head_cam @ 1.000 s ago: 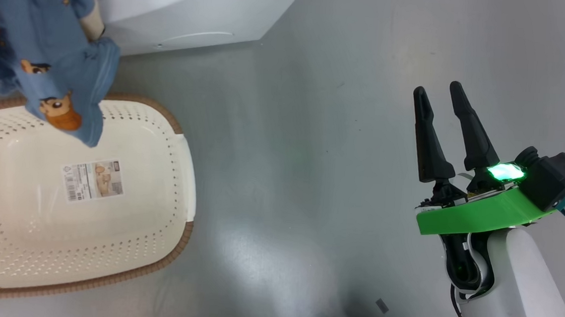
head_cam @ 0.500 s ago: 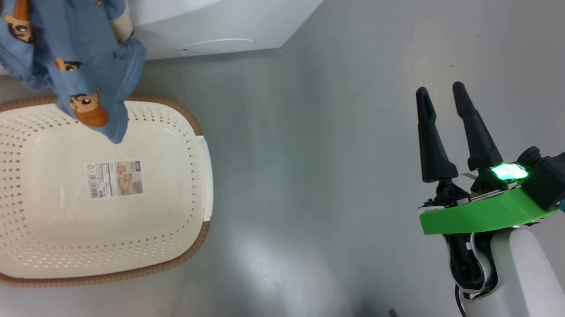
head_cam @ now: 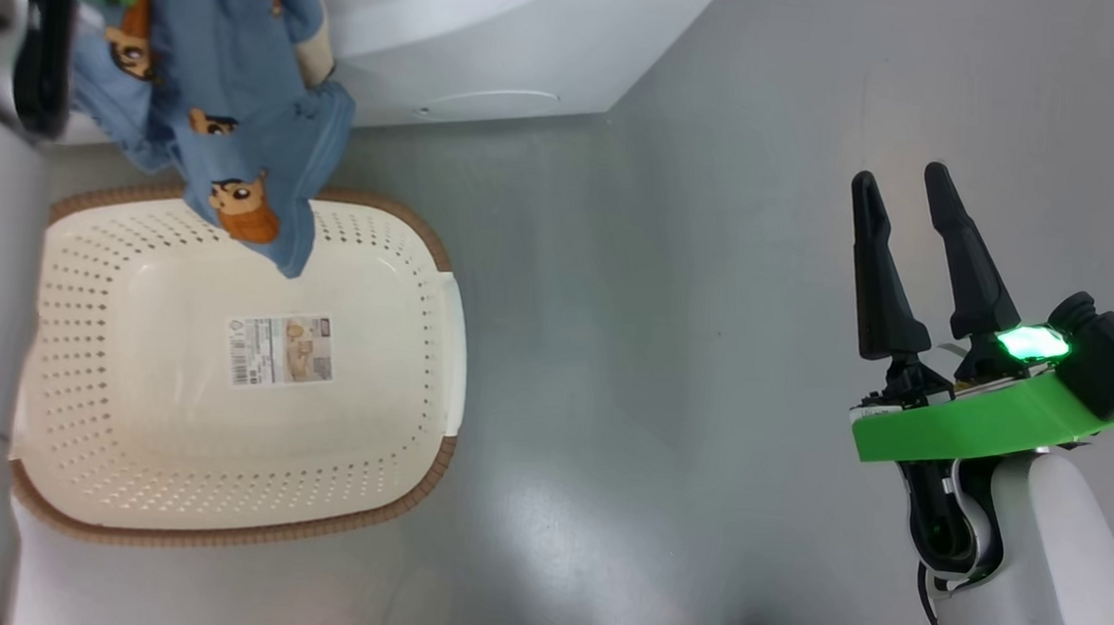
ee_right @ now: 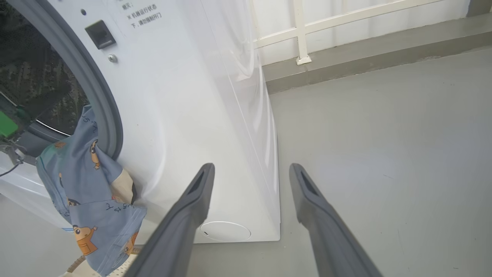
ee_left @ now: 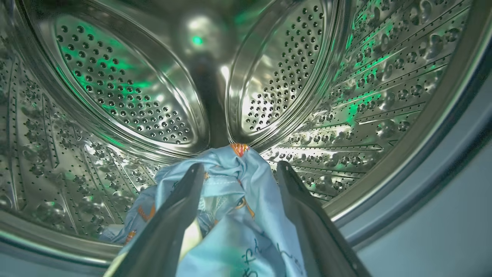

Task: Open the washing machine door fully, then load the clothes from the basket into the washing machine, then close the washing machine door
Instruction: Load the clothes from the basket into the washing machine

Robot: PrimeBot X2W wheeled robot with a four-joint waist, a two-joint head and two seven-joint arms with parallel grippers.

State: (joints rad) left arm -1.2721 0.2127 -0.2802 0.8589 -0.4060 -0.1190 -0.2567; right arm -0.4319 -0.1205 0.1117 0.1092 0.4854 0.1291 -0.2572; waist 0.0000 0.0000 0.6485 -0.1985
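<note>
left gripper: being held spread at the drum mouth, clothes lying loose between, not pinched
right gripper: being held open, empty, right side of head view
clothes: being draped out of the washing machine, tail hanging lengthwise down over the basket, upper left
nearer arm: left, probably

The right gripper has long, tapered black fingers — a bright green plate beneath. Its forearm is smooth white.
</note>
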